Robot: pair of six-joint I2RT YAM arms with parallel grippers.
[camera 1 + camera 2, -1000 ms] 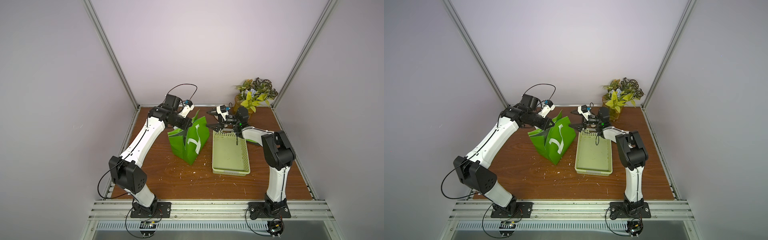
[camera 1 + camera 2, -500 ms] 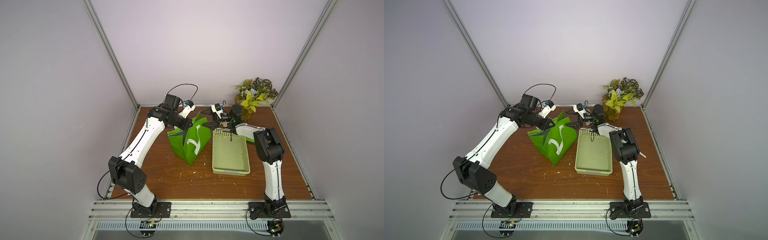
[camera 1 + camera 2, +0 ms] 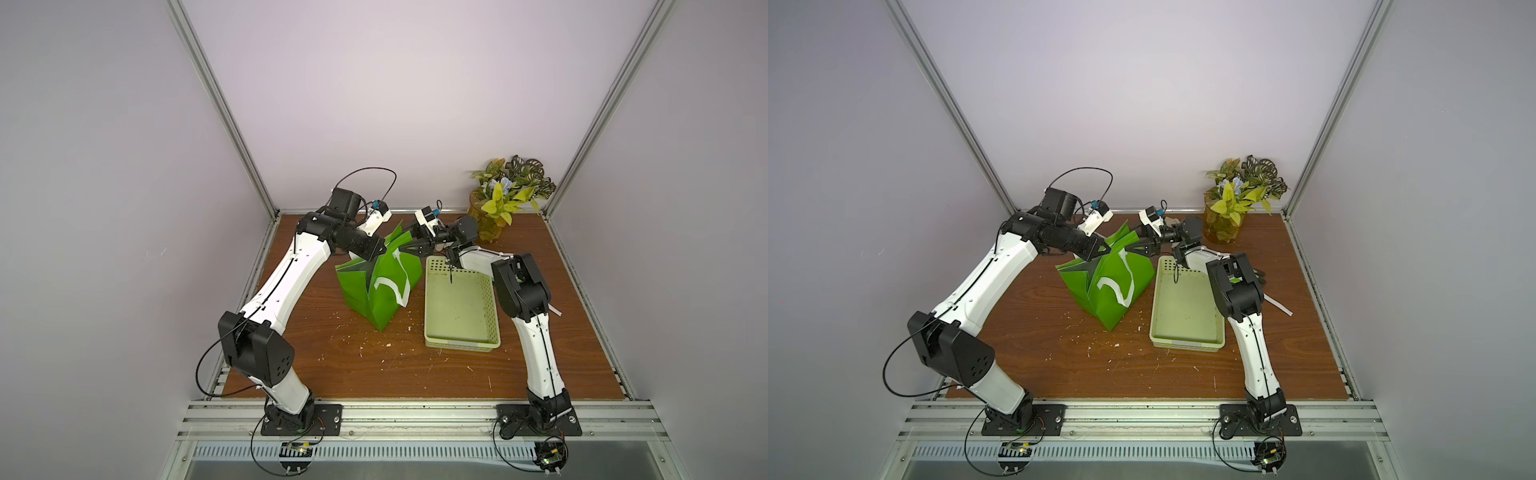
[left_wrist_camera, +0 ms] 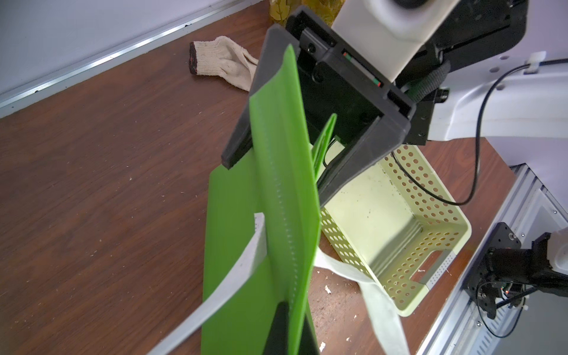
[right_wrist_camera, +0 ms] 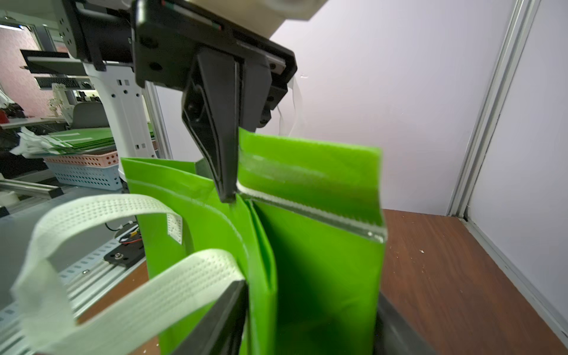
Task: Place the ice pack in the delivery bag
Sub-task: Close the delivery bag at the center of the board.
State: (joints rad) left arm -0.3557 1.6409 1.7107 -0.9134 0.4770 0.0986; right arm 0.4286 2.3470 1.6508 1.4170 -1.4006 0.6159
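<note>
Delivery bag [image 3: 382,286] is pinched by closed left fingers [image 5: 226,172]; right fingers [image 4: 356,159], part-open astride its opposite flap, should close squarely.

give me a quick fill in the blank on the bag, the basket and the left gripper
1. The left gripper is ___ on the top edge of the bag.
2. The basket beside the bag is ___.
3. The bag's handles are ___ in colour.

Missing words: shut; empty; white
</note>
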